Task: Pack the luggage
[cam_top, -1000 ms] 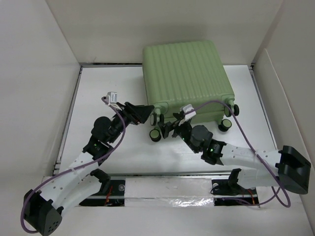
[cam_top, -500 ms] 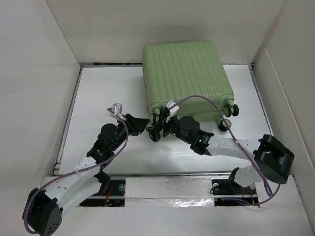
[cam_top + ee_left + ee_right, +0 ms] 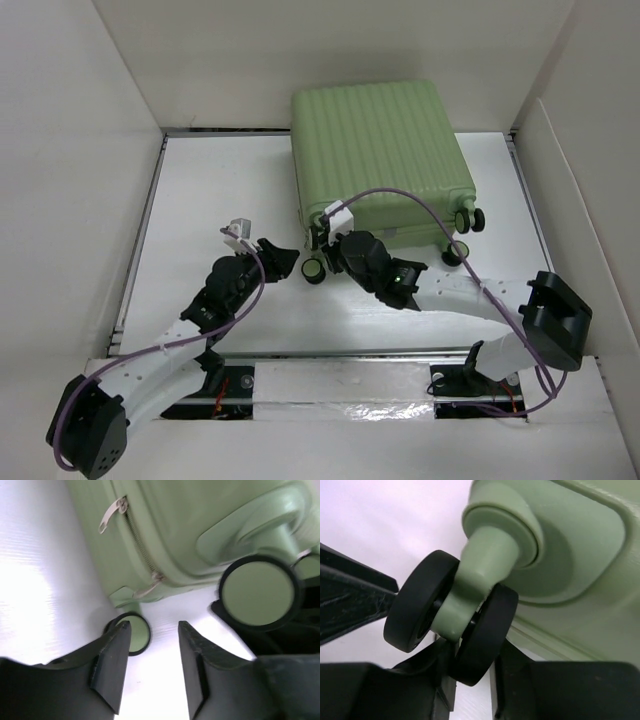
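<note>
Lying on one desk (image 3: 215,185), one pale green luggage (image 3: 375,150), four wheels (image 3: 313,270), two arms (image 3: 150,365), left jaws part-open and empty, right jaws clamped round one wheel (image 3: 482,635).

Left arm (image 3: 170,345): extended forward, low; left tool (image 3: 152,629) jaws parted, nothing between. Right arm (image 3: 455,292): bent leftward across centre; right tool (image 3: 472,667) pinched on luggage wheel (image 3: 485,625).

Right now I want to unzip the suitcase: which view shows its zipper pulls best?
Left wrist view: both pale zipper pulls show clearly along the seam of the suitcase. Top external shows the suitcase from above, but the pulls are too small to see. Right wrist shows only a wheel and shell corner.
</note>
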`<state>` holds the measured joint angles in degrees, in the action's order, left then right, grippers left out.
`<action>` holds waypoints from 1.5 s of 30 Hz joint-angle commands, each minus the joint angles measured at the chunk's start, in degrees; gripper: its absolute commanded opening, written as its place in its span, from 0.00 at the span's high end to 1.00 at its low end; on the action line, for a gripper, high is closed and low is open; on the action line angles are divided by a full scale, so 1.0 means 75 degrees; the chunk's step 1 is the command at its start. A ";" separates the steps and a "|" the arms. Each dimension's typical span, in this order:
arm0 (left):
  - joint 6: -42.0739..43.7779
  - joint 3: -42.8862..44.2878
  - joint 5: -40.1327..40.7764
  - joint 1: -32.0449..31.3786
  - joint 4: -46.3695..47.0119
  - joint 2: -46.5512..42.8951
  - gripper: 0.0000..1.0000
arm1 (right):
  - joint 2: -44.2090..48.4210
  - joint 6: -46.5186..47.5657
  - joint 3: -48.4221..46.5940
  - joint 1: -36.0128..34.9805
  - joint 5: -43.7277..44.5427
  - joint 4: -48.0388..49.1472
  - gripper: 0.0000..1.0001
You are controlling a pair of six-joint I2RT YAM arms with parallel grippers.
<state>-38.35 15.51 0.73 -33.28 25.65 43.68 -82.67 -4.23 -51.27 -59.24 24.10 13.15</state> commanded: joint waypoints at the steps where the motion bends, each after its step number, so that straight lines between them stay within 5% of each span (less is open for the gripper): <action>1: 0.0682 0.0112 -0.0086 0.0007 0.0669 0.0432 0.59 | 0.0464 0.1124 -0.0886 0.0060 0.1731 -0.0460 0.82; 8: 0.1468 0.0346 -0.0332 -0.0204 0.1454 0.1347 0.56 | 0.0687 0.2134 -0.1684 -0.0292 0.2633 -0.2044 0.87; 14: 0.1667 0.0557 -0.0391 -0.0274 0.2051 0.1816 0.55 | 0.0781 0.2333 -0.1532 -0.0374 0.2120 -0.1953 0.87; 30: 0.2277 0.1342 -0.0684 -0.0274 0.2896 0.3725 0.75 | 0.0980 0.2556 -0.1661 -0.0445 0.1662 -0.1835 0.87; 40: 0.2394 0.1460 -0.1375 -0.0274 0.3435 0.4043 0.76 | 0.1098 0.2498 -0.1415 -0.0445 0.1545 -0.1835 0.88; 45: 0.2500 0.1366 -0.1644 -0.0274 0.4067 0.4195 0.89 | 0.1168 0.2392 -0.1275 -0.0445 0.1381 -0.1554 0.89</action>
<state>-20.78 23.40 -8.95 -35.20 46.39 74.52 -79.15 13.74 -59.02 -62.24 36.18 -9.91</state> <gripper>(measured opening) 0.132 0.316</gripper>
